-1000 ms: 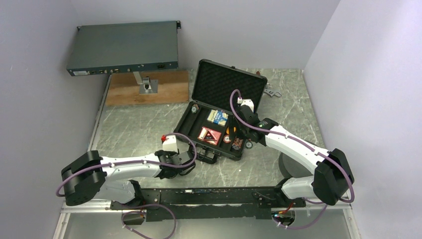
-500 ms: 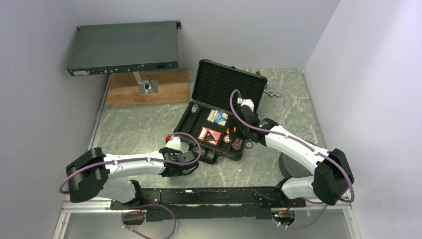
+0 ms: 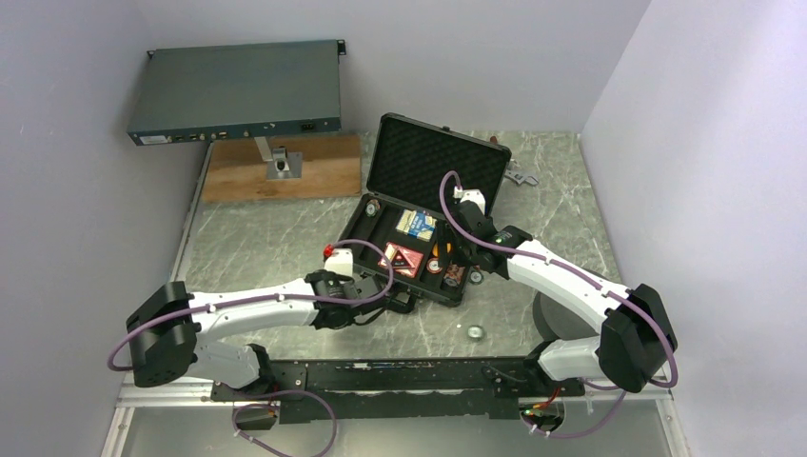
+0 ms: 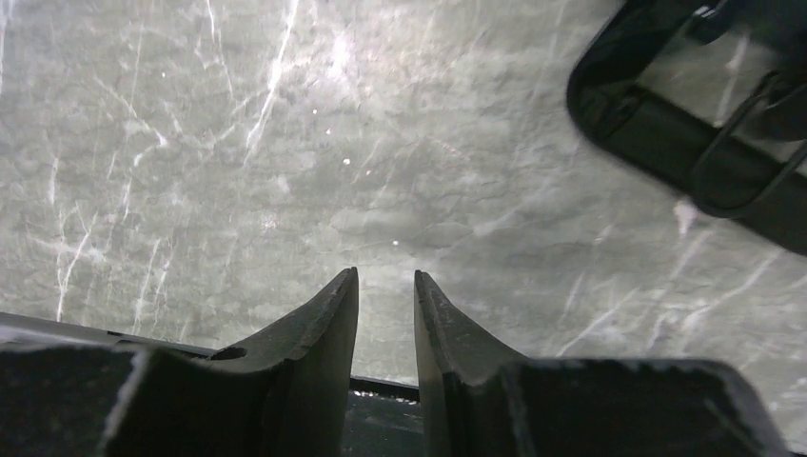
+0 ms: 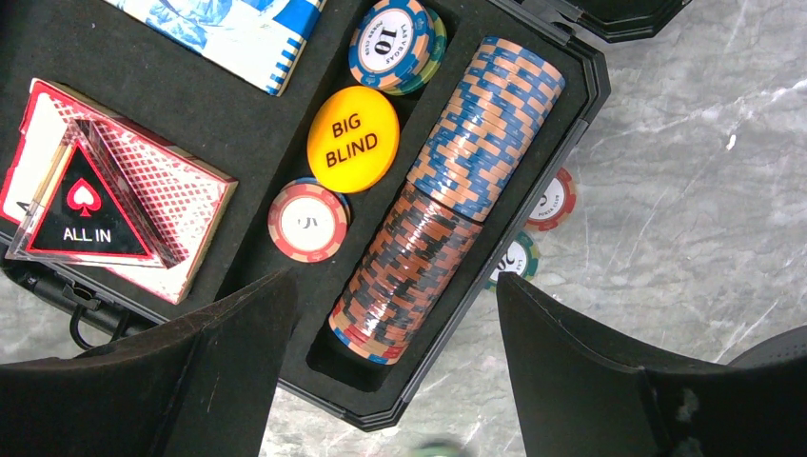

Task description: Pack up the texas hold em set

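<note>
Grey marbled tabletop carries the open black case at centre. The left jaws, part open and empty, hang over bare stone, the case at their 2 o'clock. The right jaws gape wide above the case, its chip row between them, 2 loose chips at the row's 3 o'clock.

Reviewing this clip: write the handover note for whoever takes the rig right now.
Left gripper part open, empty, over the table in front of the case.
Right gripper open above the chip rows.
Lid up; card decks, yellow disc, most chips inside.
Left to do: two chips beside the case, one small round piece nearer the arms, then shut the lid.
</note>
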Robot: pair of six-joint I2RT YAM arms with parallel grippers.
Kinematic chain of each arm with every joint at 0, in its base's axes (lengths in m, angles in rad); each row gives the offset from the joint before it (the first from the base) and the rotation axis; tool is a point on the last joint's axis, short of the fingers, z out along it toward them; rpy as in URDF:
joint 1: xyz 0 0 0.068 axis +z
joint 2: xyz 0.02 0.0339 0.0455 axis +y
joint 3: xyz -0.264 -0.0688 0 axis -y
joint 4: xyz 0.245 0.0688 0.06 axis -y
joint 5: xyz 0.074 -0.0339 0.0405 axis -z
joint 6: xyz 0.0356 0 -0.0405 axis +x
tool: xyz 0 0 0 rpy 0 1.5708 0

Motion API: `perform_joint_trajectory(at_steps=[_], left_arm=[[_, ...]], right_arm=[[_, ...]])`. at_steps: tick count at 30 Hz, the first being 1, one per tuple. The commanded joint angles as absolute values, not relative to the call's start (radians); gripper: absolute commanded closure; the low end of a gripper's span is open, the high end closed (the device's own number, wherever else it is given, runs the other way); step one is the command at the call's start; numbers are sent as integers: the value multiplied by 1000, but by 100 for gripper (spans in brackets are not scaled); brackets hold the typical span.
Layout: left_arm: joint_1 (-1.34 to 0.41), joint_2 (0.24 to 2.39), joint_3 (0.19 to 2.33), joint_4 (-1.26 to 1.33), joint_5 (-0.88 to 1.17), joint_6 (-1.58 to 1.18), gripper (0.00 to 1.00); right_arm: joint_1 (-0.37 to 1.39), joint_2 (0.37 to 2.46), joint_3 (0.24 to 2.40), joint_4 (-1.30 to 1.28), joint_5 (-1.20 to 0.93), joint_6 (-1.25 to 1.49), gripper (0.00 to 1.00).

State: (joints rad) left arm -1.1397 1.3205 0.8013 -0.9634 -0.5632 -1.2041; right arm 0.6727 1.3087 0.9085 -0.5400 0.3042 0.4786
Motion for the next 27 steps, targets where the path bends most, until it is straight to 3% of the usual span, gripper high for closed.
perform_joint_trajectory(at_steps=[1, 11, 17, 21, 27], left_arm=[[-1143, 1333, 880, -1011, -616, -1167, 66], [-1143, 1281, 906, -799, -541, -938, 58], [-1141, 1263, 942, -686, -486, -755, 37], [-1112, 1282, 1022, -713, -443, -646, 27], [-943, 1156, 1062, -762, -312, -465, 22]], right_arm=[[669, 1295, 914, -516, 308, 472, 20], [669, 1271, 919, -543, 315, 482, 21], [669, 1234, 902, -592, 355, 547, 18], [667, 1179, 881, -699, 496, 724, 1], [640, 1077, 836, -990, 582, 1188, 0]])
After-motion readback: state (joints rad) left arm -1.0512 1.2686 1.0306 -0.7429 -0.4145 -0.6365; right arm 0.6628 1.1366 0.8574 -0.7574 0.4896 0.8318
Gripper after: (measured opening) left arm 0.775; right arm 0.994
